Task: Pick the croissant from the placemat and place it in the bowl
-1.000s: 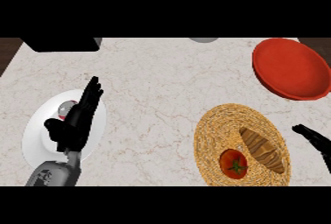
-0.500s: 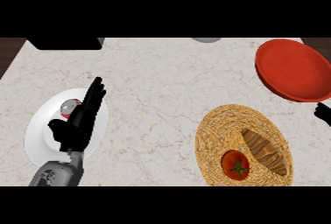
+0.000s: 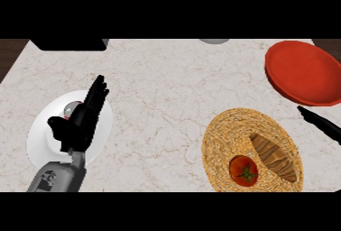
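A brown croissant (image 3: 274, 154) lies on the round woven placemat (image 3: 226, 135) at the lower right, next to a red tomato (image 3: 244, 170). The red bowl (image 3: 303, 72) sits at the upper right of the counter. Of my right hand (image 3: 321, 122) only straight black fingers show at the right edge, between the bowl and the placemat, touching neither. My left hand (image 3: 78, 124) rests open, fingers up, over a white plate (image 3: 41, 131) at the left.
A small grey and red object (image 3: 69, 109) sits on the white plate, partly hidden by my left hand. A black item (image 3: 70, 44) stands at the counter's back left and a grey round thing (image 3: 213, 40) at the back middle.
My right hand went from the placemat's right side up almost out of view, and now its fingers show again at the right edge. The view has shifted slightly. The left hand stays put.
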